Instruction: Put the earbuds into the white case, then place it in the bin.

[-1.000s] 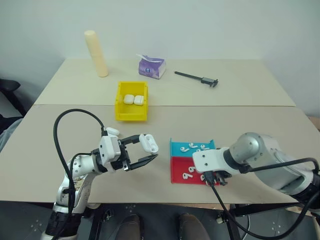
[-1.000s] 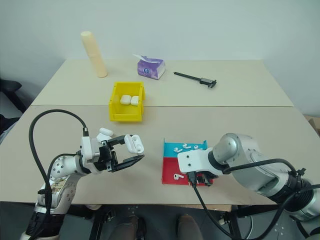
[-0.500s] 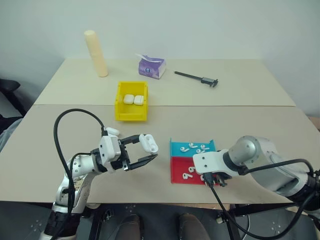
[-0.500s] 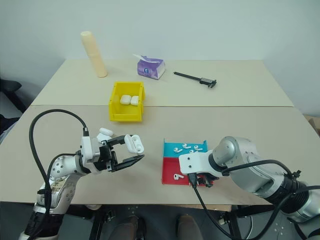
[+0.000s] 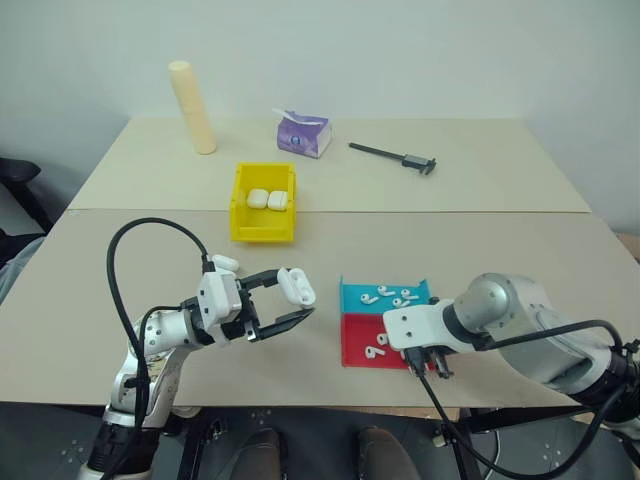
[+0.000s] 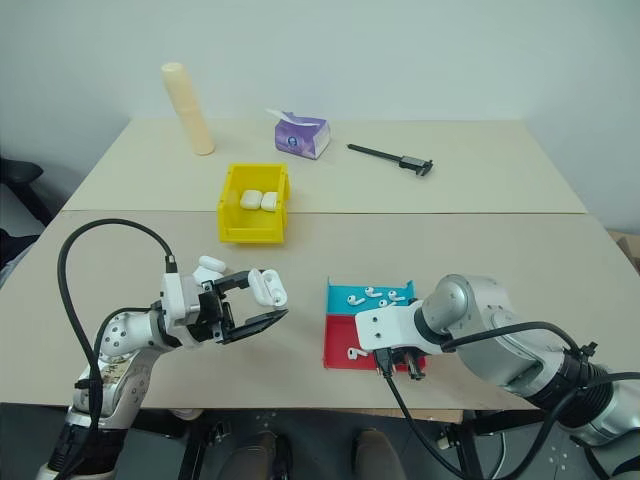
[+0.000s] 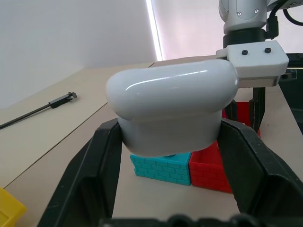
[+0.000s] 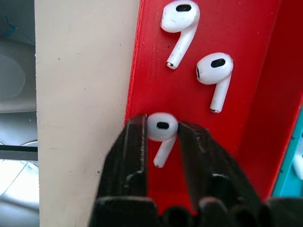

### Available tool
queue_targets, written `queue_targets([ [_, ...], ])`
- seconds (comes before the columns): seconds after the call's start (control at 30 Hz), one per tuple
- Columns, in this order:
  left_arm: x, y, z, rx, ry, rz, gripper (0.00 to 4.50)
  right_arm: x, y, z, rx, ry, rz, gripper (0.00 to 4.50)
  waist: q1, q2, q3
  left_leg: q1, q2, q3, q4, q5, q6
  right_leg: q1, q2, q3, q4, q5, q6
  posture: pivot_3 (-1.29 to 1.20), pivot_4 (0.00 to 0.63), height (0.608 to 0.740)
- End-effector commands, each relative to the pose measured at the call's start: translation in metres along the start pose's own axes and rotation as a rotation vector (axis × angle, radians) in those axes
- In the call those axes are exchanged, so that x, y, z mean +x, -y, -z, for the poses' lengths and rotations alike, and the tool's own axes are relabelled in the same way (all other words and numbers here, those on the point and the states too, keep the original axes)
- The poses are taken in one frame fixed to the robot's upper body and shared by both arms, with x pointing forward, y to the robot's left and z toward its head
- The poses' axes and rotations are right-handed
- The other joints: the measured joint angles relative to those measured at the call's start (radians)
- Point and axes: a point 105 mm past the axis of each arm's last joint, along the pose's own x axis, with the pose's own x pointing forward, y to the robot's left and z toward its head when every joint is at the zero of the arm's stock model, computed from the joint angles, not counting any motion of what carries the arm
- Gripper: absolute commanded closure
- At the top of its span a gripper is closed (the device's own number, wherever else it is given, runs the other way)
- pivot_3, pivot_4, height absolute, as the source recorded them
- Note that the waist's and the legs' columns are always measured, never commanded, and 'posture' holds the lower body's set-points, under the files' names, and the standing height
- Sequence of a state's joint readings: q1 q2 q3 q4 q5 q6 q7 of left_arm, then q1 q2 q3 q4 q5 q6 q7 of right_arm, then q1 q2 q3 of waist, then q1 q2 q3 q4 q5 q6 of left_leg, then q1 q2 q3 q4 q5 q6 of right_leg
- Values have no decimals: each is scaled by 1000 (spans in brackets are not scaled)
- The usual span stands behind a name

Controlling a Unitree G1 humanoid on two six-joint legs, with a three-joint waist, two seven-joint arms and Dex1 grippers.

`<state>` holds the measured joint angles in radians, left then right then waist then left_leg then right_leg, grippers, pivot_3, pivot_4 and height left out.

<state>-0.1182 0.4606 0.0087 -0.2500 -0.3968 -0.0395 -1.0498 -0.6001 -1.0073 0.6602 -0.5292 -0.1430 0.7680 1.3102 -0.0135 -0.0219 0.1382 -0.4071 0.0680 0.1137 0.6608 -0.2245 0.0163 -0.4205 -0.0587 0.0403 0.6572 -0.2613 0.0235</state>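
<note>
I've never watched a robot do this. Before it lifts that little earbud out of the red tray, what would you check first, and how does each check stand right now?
1. Right tool closed around one earbud in the red tray: ok, a finger sits on each side of its head.
2. Other two earbuds in the red tray out of the fingers' way: ok, they lie apart.
3. Left tool holding the white case: ok, case sits between its fingers.
4. Case lid open to take the earbud: cannot tell.
5. Yellow bin has room: ok, two cases lie with free floor behind them.
</note>
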Motion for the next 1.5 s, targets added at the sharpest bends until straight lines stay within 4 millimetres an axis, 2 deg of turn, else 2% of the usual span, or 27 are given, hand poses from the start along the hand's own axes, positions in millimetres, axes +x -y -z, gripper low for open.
queue_targets([
  [0.03,2,1,-11,49,31,11,1718,1,0,4,-15,-22,11,3405,0,0,0,0,0,0,0,0,0,0,0,0,0,0,0,0,150,740],
  [0.2,2,0,-11,57,28,11,1718,1,1,4,-16,-20,15,3405,0,0,0,0,0,0,0,0,0,0,0,0,0,0,0,0,150,740],
  [0.3,2,0,-11,58,29,7,1718,1,0,4,-20,-19,10,3812,0,0,0,0,0,0,0,0,0,1,0,0,0,0,0,0,150,740],
  [0.4,2,0,-12,58,33,8,1718,0,-1,0,-22,-3,8,3847,0,-1,-1,1,0,0,0,0,0,1,0,0,0,0,0,0,150,740],
  [0.57,3,-1,-20,59,70,19,1718,-17,1,-17,-5,86,32,3847,0,-1,-1,0,0,0,0,0,0,0,0,0,0,0,0,0,150,740],
  [0.67,7,-3,-33,48,125,26,1718,-51,13,-38,18,231,96,3847,0,-1,0,-1,0,0,0,0,0,-1,0,0,0,0,0,0,150,740],
  [0.8,14,-5,-51,19,210,59,1718,-113,41,-67,48,499,255,3847,0,-1,0,0,0,-1,0,0,0,0,0,0,0,0,0,0,150,740],
  [0.87,16,-5,-58,-6,241,79,1718,-136,49,-77,18,613,326,3847,1,-1,0,0,1,-1,-1,0,0,0,1,-1,0,0,0,0,150,740],
  [1.0,17,-6,-69,-59,304,138,1718,-169,61,-87,-65,820,470,3847,1,-2,0,-2,0,0,-1,0,1,0,0,0,-2,0,0,0,150,740],
  [1.13,19,-2,-69,-64,271,235,1718,-190,58,-101,-144,1079,493,3847,1,-2,0,-2,0,0,-1,0,0,0,1,-1,-1,0,0,0,150,740],
  [1.27,22,0,-71,-52,248,300,1718,-189,47,-113,-272,1263,489,3847,-1,-1,0,-1,0,0,-1,0,0,1,1,0,-1,0,0,0,150,740],
  [1.37,23,-1,-72,-33,238,330,1718,-179,38,-119,-359,1355,481,3847,0,-1,0,-2,0,0,-1,0,0,0,1,-1,-1,0,0,0,150,740],
  [1.5,25,0,-73,-28,222,357,1718,-163,37,-125,-422,1423,490,3847,-2,-1,0,-1,0,1,-1,0,0,0,1,0,-1,0,0,0,150,740],
])
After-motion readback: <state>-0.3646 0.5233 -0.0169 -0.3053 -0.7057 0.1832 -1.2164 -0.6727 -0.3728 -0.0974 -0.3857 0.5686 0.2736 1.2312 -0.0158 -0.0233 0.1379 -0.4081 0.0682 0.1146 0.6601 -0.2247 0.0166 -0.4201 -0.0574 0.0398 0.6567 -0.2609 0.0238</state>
